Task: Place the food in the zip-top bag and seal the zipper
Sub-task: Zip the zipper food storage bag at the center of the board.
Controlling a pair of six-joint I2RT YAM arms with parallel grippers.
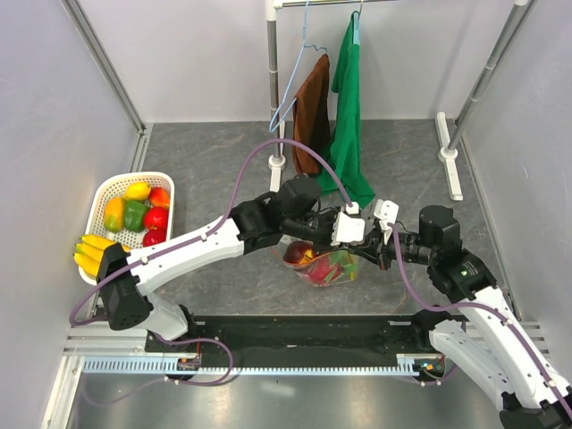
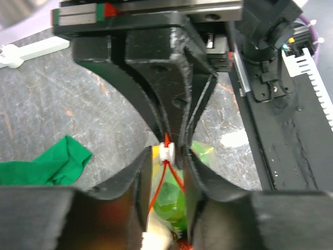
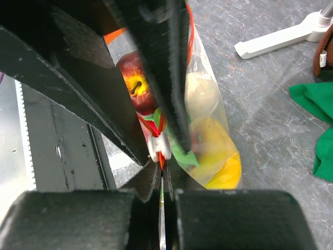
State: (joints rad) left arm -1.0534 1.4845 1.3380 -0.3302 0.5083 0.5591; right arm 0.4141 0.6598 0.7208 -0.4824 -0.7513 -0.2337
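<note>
At the bench (image 1: 223, 161) left, a white basket (image 1: 134, 177) holds fruit (image 1: 134, 214), a banana bunch (image 1: 89, 253) at its rim. Centre, the zip-top bag (image 1: 326, 268) holds food (image 3: 136, 83); left tool (image 2: 166, 164) straddles its slider (image 2: 165, 152), grip unclear; right tool (image 3: 162, 179) clamps the zipper (image 2: 167, 138).

Left gripper (image 2: 167, 164) fingers straddling the white slider (image 2: 166, 152) of the red-orange zipper (image 2: 175, 176), right gripper (image 2: 174, 130) pinched on the strip above, green food (image 2: 169, 203) inside the zip-top bag (image 2: 205, 152), green cloth (image 2: 47, 166) on the grey table (image 2: 62, 109)

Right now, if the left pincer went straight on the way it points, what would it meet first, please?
The white slider, just ahead between its tips; the right pincer seems to sit close behind it.
</note>
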